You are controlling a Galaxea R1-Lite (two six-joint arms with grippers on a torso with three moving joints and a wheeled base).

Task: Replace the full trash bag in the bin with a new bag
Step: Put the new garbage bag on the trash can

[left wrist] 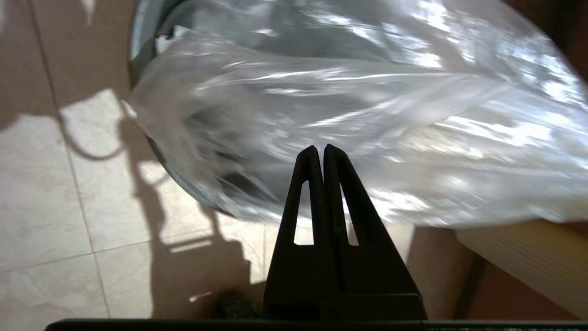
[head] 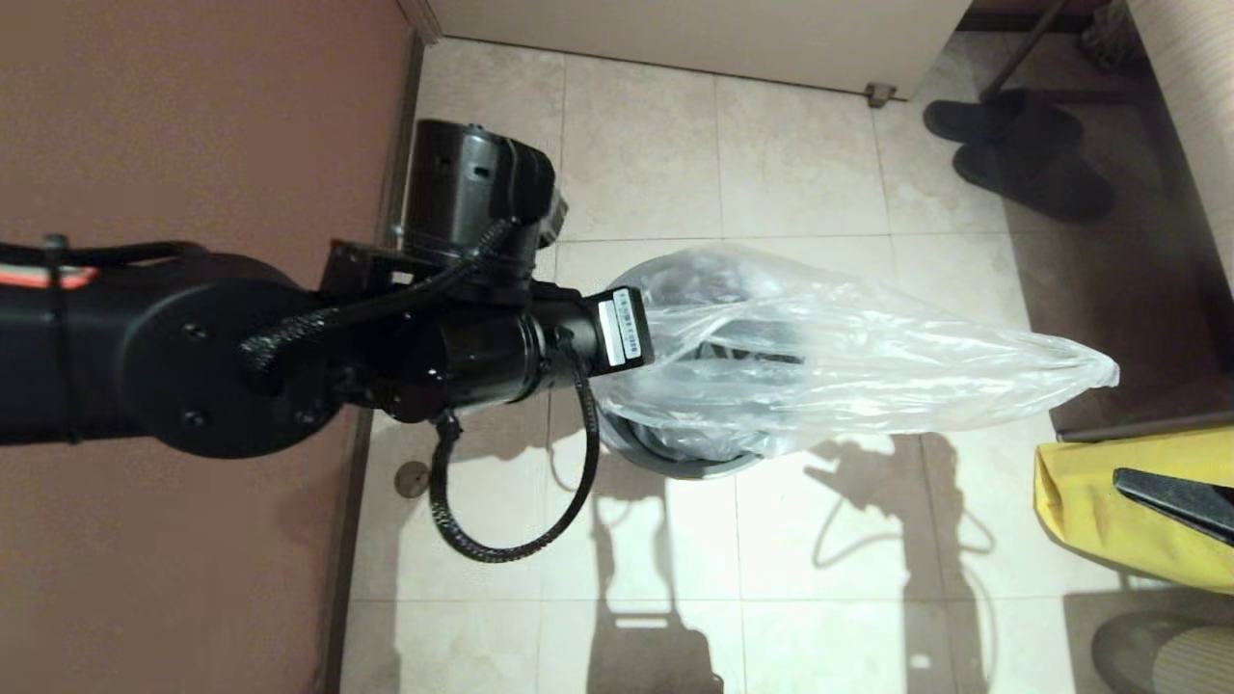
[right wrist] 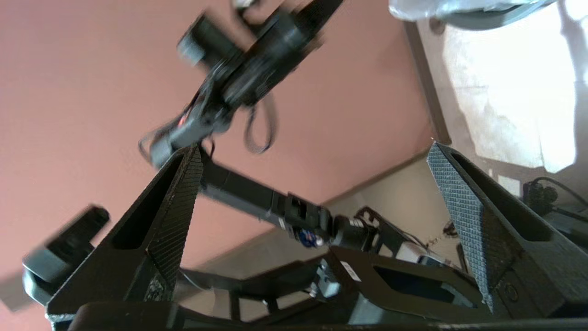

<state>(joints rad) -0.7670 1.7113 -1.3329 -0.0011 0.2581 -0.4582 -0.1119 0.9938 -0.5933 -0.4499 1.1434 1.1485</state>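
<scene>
- OK, labels: white sticker (head: 624, 326) on left arm's wrist, barcode-type print, not legible. No other writing readable.
- Left gripper (left wrist: 320, 149): fingers pressed tight together, closed; tips sit right at the new bag (head: 848, 357). Can't tell if film is pinched between them.
- New bag: clear, crinkly, stretched sideways over the bin (head: 689, 465), covers most of its mouth; far end tapers toward robot's right.
- Bin: on floor (head: 771, 164), grey rim pokes out under bag.
- Right gripper (right wrist: 317, 156): wide open, holds nothing, low on right next to yellow bag (head: 1089, 501).
- Room: beige tile floor, brown-pink wall (head: 174, 116) on left, dark slippers (head: 1022, 145) at back right.
</scene>
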